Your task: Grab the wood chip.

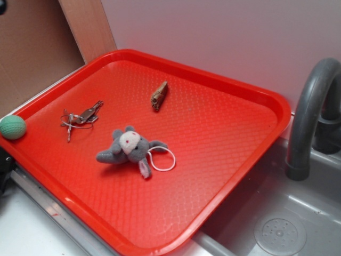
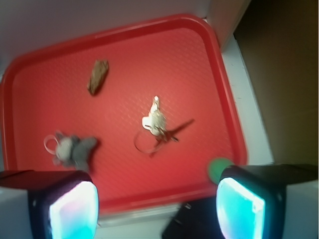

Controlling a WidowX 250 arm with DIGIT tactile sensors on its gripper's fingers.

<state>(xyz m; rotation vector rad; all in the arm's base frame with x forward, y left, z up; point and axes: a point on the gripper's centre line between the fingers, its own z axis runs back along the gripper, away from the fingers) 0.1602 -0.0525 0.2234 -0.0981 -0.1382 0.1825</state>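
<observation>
The wood chip (image 1: 159,95) is a small brown tapered chunk lying on the red tray (image 1: 224,154), toward its far middle. From the wrist camera the wood chip (image 2: 98,76) shows in the upper left of the tray (image 2: 199,64). My gripper (image 2: 157,199) hangs high above the tray's near edge, well away from the chip. Its two glowing pads (image 2: 75,211) stand wide apart with nothing between them. The exterior view shows only a dark bit of the gripper, at the top left corner.
A bunch of keys (image 1: 81,118) lies on the tray's left part, and a grey plush toy (image 1: 130,149) with a white loop sits near the middle. A green ball (image 1: 12,127) rests by the tray's left edge. A grey faucet (image 1: 311,117) and sink (image 1: 277,229) stand to the right.
</observation>
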